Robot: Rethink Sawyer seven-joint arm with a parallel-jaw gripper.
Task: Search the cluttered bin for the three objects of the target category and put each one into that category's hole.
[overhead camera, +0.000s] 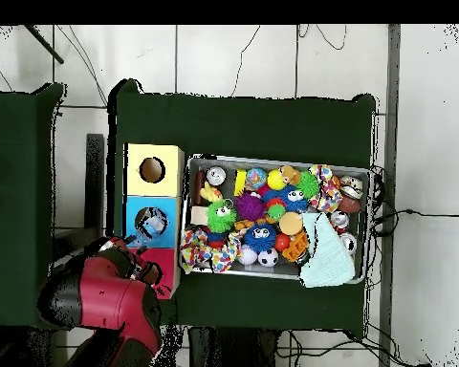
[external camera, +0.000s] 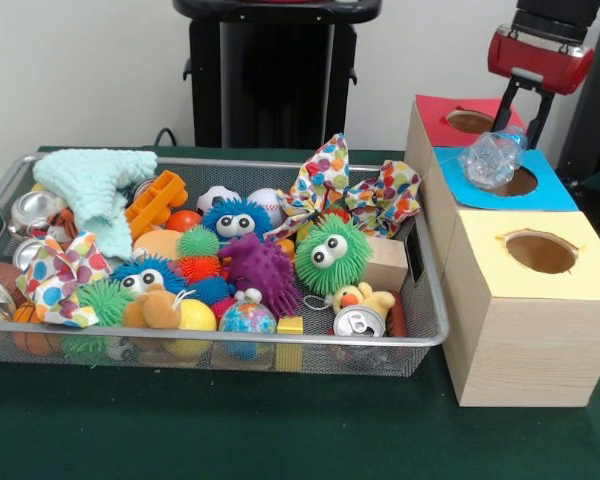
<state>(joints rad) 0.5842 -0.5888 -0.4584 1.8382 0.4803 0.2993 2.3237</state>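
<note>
Right now the gripper (external camera: 510,112) hangs at the upper right of the front view, above the blue-topped box (external camera: 545,190), the middle one of three boxes. A crumpled clear plastic piece (external camera: 492,160) sits just under it, at the left rim of that box's hole (external camera: 518,182). From above, the same plastic (overhead camera: 151,226) shows inside the blue square at centre left. Whether the jaws grip the plastic or have let it go, I cannot tell; the tips are lost behind it.

As a judgement, the main risk is the plastic catching on the rim. It looks about as wide as the hole and sits off to one side, so it could lodge on the edge or spring off onto the red-topped box (external camera: 450,125) behind instead of dropping through. Being light and crinkly, it may also cling to the fingers.

Much is hidden. The arm (overhead camera: 114,301) is cut off at the top edge in the front view, and from above it covers most of the red-topped box. In the wire bin (external camera: 230,345), filling the left and middle of the frame, toys, balls and cans overlap, so any other clear plastic could lie buried. The yellow-topped box (external camera: 530,300) shows only a dark hole.
</note>
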